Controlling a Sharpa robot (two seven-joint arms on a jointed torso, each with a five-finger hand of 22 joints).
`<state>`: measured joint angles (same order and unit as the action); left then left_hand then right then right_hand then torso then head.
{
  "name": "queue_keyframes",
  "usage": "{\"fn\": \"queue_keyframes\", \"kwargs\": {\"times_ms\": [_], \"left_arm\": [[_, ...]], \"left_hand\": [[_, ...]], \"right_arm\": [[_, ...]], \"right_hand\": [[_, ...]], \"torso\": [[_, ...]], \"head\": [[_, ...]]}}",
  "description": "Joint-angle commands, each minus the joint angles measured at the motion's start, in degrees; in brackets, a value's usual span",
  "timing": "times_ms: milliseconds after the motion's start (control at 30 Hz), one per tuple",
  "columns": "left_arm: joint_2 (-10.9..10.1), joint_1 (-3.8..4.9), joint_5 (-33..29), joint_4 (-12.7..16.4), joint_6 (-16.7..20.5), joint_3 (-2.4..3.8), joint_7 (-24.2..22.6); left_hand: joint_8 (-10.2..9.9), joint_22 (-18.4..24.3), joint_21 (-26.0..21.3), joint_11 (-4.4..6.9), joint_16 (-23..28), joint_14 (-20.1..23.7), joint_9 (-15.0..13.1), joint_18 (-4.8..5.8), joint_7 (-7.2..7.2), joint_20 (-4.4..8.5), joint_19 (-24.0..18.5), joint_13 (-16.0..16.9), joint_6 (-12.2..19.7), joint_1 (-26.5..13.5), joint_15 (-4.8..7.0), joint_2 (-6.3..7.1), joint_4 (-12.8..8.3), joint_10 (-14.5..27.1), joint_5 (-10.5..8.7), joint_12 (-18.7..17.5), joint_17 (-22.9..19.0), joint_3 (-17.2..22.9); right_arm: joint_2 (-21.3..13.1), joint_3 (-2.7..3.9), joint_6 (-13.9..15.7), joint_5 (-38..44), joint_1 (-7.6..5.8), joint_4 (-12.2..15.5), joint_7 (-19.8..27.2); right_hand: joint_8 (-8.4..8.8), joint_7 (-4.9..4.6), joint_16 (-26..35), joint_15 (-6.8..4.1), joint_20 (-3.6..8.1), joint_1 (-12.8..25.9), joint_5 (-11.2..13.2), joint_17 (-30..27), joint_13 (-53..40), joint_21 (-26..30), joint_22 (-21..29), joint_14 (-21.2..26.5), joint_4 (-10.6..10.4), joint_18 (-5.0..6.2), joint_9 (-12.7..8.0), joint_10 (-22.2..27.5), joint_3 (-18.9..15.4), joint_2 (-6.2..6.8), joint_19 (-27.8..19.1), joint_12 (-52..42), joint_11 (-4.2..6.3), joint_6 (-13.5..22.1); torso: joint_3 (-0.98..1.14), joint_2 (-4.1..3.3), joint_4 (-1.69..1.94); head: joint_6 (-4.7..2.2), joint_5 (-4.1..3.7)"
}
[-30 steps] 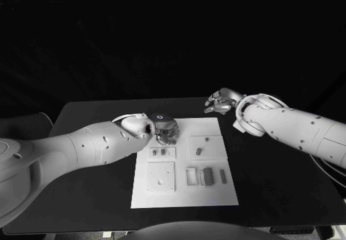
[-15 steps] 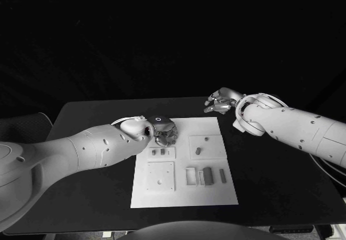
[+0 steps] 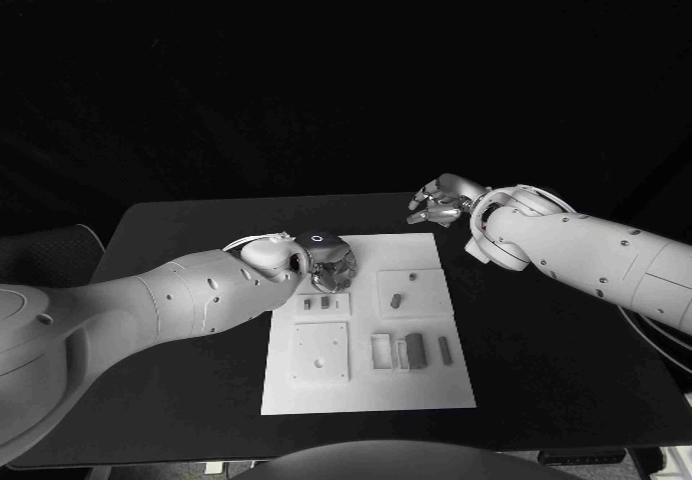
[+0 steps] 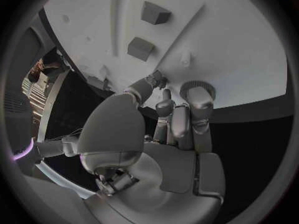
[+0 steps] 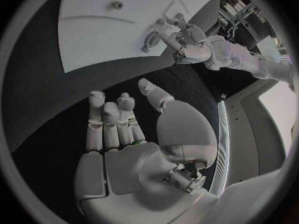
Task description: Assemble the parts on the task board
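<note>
Left hand (image 3: 332, 262) hangs over the board's (image 3: 368, 395) far-left corner, fingers curled down toward it — can't tell whether it has anything pinched. Right hand (image 3: 441, 200) sits off the board, above the tabletop's (image 3: 188, 400) far edge, fingers loosely spread, holding nothing. The parts near the left hand (image 3: 327, 301) are small blocks standing in a recess by the board's left edge; more lie towards the right edge (image 3: 415, 351). They look light, stiff & smooth — prob. best pinched across the long flat sides w/ fingertips, gently, since they'd tip or slip easily.
</note>
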<state>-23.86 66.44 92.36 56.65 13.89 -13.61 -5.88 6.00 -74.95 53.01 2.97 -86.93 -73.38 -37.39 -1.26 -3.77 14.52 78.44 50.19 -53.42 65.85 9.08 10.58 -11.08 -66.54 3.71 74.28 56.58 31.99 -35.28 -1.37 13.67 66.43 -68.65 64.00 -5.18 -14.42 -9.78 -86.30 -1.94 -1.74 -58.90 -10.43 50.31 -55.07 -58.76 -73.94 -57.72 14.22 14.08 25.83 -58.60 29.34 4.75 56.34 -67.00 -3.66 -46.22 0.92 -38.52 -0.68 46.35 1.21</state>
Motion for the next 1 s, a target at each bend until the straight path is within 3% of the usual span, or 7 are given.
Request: {"fn": "queue_keyframes", "kwargs": {"times_ms": [33,600,1000], "left_arm": [[0.2,-0.12,-0.5,-0.1,0.5,0.04,-0.7],[0.5,-0.32,-0.5,-0.4,0.8,0.05,-0.6],[0.9,-0.61,-0.5,-1.0,0.8,0.06,-0.3]], "left_hand": [[0.6,-0.8,0.0,-0.46,0.4,0.0,0.1,-6.29,-0.23,-0.22,-0.4,0.1,-0.8,0.0,-0.37,-1.08,0.3,0.1,-0.19,-0.2,0.2,0.0],[1.9,-1.0,0.3,-1.13,0.9,-0.1,1.0,-6.69,-0.91,-0.85,-0.8,1.1,-3.3,-0.6,-1.03,-4.37,0.0,0.4,-0.14,-0.3,1.3,-0.7],[2.2,-1.0,0.4,-1.34,1.0,-0.2,1.4,-6.84,-1.13,-1.02,-0.9,1.4,-3.8,-0.8,-1.23,-4.89,-0.2,0.5,-0.06,-0.3,1.7,-0.8]], "right_arm": [[0.0,0.02,-0.6,0.5,0.01,0.1,0.3],[0.1,0.02,-0.7,0.5,0.00,0.1,0.3],[0.2,0.02,-0.8,0.5,0.00,0.1,0.3]], "right_hand": [[0.17,-0.39,-0.3,-0.29,0.36,0.5,0.0,-0.1,0.1,-0.1,0.1,0.0,-0.4,0.92,0.0,0.1,0.1,-0.10,0.1,-0.4,-0.04,-0.1],[0.16,-0.39,-0.3,-0.30,0.38,0.5,0.0,-0.1,0.1,-0.1,0.1,0.0,-0.4,0.92,0.0,0.1,0.1,-0.08,0.1,-0.4,-0.03,-0.1],[0.15,-0.38,-0.3,-0.30,0.39,0.5,0.0,-0.1,0.1,-0.1,0.1,0.0,-0.5,0.92,0.0,0.1,0.1,-0.07,0.1,-0.4,-0.02,-0.1]], "torso": [[0.00,0.02,0.03],[-0.01,0.01,0.03],[0.00,-0.01,0.02]], "head": [[0.03,-0.02],[0.09,-0.11],[0.21,-0.10]]}}
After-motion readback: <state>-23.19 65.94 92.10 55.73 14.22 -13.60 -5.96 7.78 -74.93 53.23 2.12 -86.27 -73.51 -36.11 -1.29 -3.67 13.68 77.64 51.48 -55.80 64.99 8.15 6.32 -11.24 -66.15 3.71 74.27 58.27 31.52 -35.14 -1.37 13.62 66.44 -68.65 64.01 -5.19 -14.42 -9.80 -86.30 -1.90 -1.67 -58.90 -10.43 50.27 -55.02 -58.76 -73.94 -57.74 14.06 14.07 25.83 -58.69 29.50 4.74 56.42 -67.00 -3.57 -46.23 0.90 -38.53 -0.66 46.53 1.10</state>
